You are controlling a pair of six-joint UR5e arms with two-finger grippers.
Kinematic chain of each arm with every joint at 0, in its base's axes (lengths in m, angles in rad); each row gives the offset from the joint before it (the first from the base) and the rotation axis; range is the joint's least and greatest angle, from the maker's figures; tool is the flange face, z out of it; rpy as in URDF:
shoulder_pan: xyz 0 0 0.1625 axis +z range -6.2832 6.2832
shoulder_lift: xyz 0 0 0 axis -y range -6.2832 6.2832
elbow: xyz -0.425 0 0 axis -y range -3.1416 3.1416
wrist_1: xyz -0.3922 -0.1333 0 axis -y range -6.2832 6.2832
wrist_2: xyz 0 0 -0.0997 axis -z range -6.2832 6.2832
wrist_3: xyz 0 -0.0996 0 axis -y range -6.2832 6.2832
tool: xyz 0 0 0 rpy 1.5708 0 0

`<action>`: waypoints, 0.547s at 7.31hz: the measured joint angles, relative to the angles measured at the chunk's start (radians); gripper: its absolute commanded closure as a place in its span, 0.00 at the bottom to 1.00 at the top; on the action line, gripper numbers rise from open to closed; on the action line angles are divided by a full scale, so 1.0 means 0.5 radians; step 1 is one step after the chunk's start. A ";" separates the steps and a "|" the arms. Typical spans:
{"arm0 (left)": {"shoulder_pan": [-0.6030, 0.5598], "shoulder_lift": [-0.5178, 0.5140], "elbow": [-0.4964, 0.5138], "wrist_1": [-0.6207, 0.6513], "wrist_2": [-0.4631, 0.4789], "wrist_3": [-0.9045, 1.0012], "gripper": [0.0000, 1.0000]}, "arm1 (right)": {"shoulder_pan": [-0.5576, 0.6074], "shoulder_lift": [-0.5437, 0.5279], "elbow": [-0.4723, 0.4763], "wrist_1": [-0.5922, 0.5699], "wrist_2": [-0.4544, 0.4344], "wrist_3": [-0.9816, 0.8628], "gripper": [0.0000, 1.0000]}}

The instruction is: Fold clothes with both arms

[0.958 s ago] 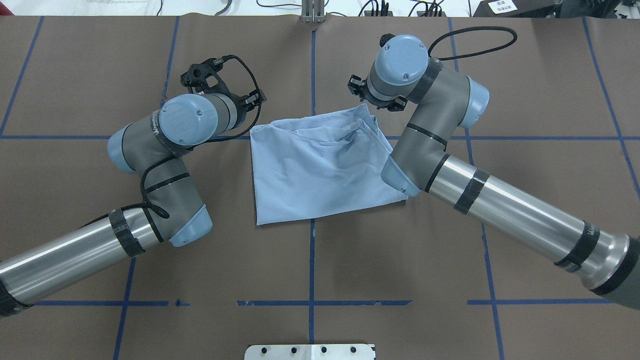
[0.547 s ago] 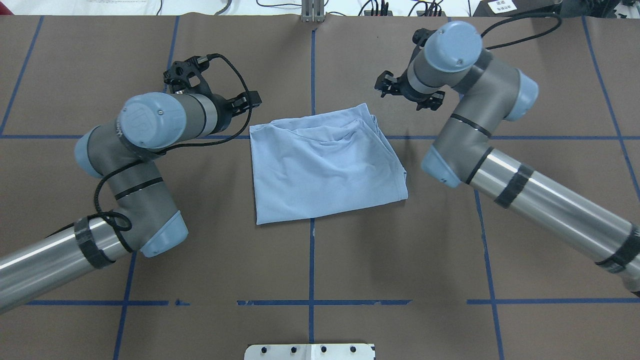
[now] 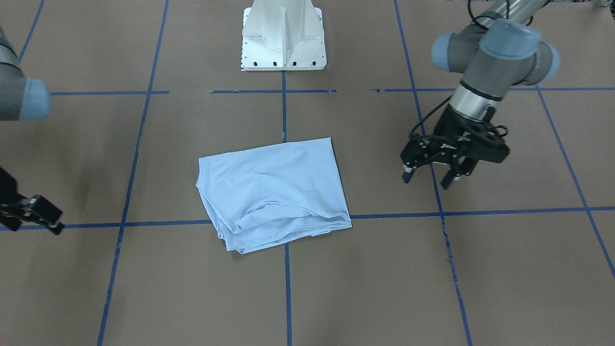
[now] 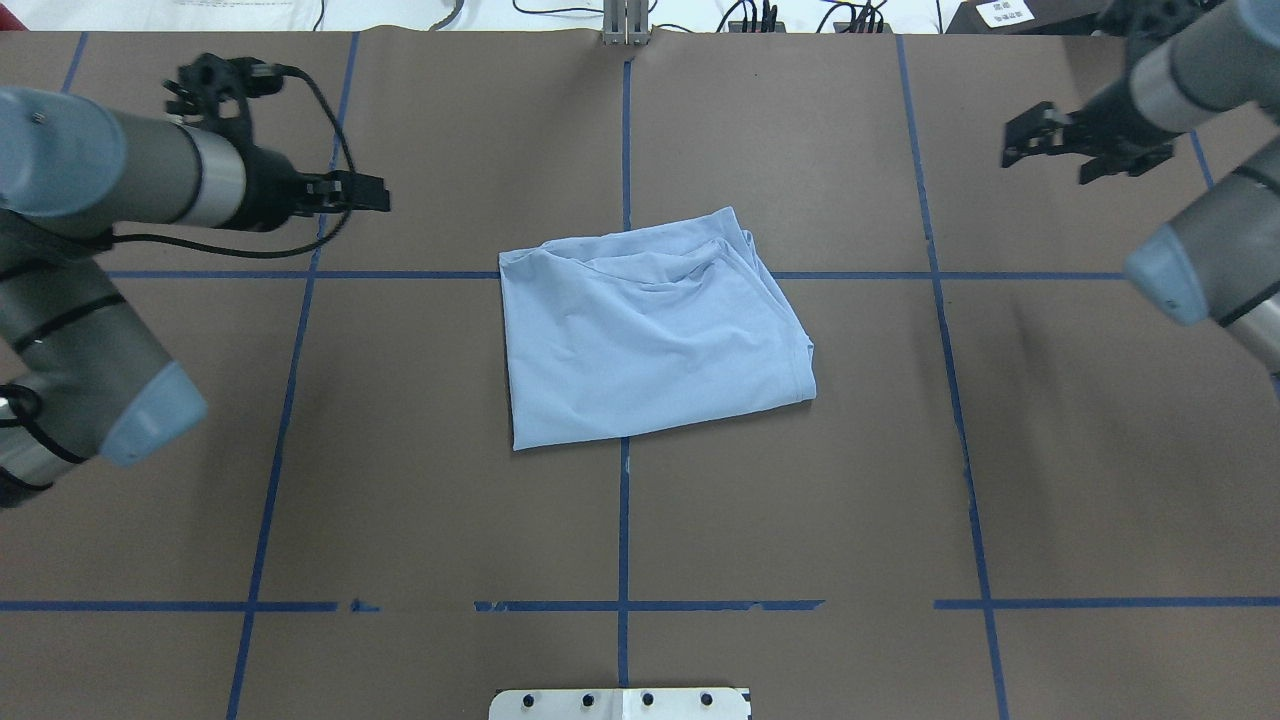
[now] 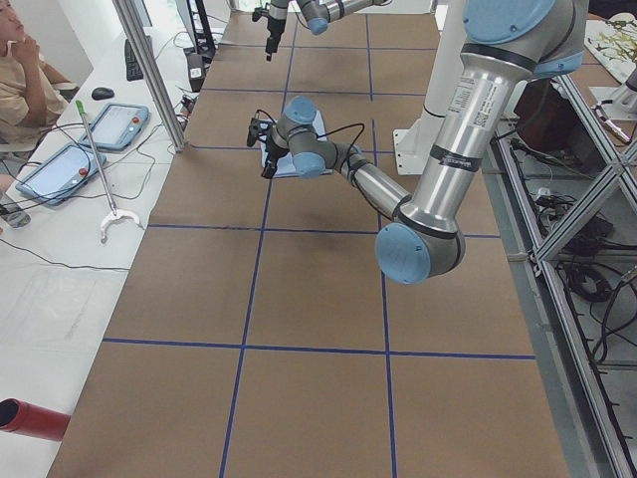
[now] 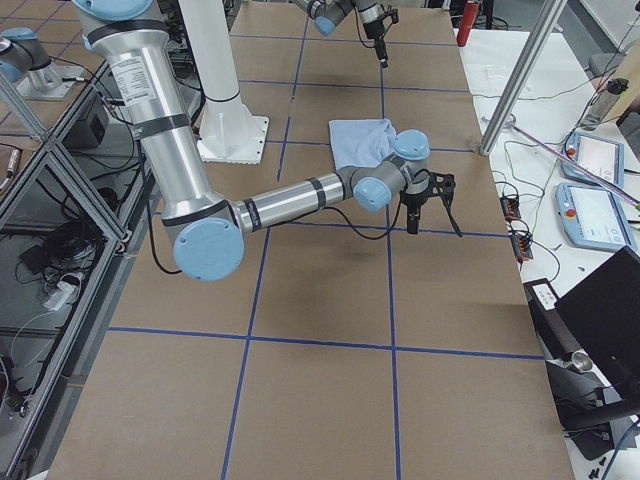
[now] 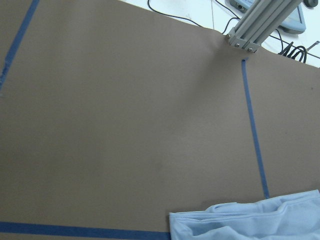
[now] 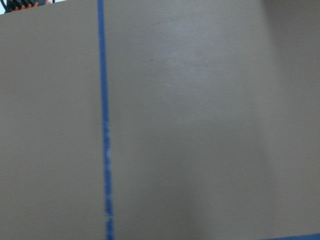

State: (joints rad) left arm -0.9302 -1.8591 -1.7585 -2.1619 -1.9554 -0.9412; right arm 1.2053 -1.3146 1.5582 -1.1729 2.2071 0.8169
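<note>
The light blue T-shirt [image 4: 650,330] lies folded into a rough rectangle at the middle of the table, and its print is hidden. It also shows in the front view [image 3: 271,192] and at the lower right of the left wrist view [image 7: 250,222]. My left gripper [image 4: 360,195] is open and empty, above the table well to the left of the shirt; the front view shows its fingers apart [image 3: 427,179]. My right gripper [image 4: 1050,145] is open and empty, far to the right of the shirt near the back edge. The right wrist view shows only bare table.
The brown table cover [image 4: 800,520] carries a grid of blue tape lines. The white pedestal base [image 3: 283,38] stands at the robot's edge. A metal post [image 4: 625,25] and cables sit at the far edge. A person [image 5: 20,70] and tablets are beside the table.
Both arms have swung outward and away from the shirt, the left to the left, the right to the right. The shirt lies as it was.
</note>
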 measured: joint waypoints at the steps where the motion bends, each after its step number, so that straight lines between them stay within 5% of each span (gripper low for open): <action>1: -0.186 0.089 0.007 0.043 -0.159 0.320 0.00 | 0.130 -0.145 0.011 -0.020 0.066 -0.268 0.00; 4: -0.744 0.158 0.019 0.625 -0.414 1.315 0.00 | 0.411 -0.381 0.052 -0.217 0.263 -0.756 0.00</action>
State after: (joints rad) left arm -1.3022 -1.7799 -1.7488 -1.8494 -2.1625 -0.2838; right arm 1.4107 -1.5052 1.5842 -1.2815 2.3386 0.4388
